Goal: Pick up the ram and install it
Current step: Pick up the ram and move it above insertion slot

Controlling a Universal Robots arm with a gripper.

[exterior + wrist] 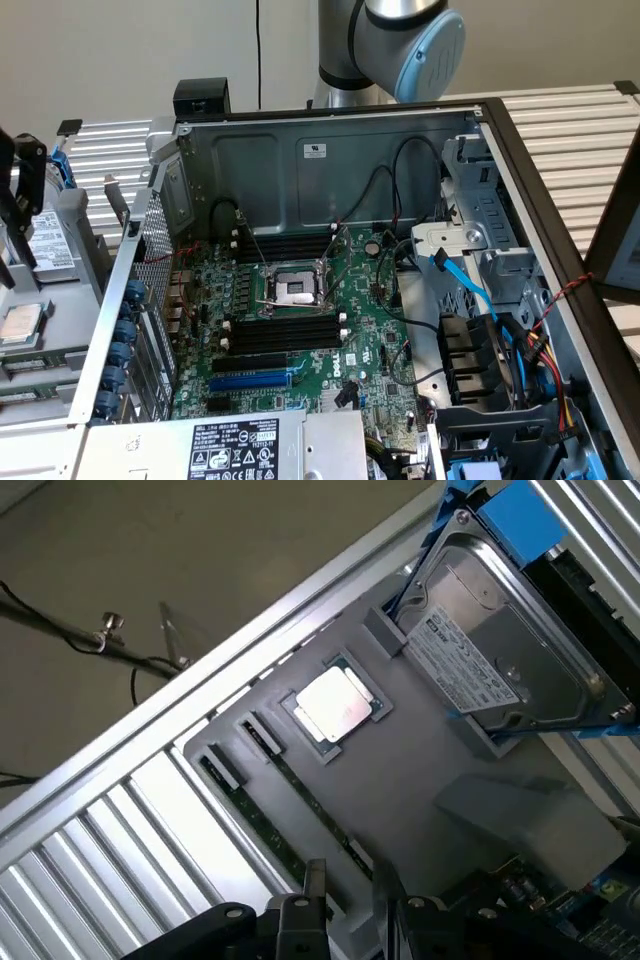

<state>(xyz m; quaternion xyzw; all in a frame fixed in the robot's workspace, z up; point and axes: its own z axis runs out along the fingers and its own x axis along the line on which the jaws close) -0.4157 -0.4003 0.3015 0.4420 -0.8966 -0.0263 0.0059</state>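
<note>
Above the ram [265, 826], fingers [314, 880] apart

Exterior view: the robot arm [400, 45] is cut off by the upper edge, so just one joint is seen. The tray [40, 345] is cropped at the exterior view's left. The power supply label [235, 450] is cut at the lower edge, print too small to read. Wrist view: one end of the ram [262, 825] is hidden behind the fingers [313, 885], whose bases run out of frame. One hard drive [500, 650] corner is cropped, label text unreadable.
</note>
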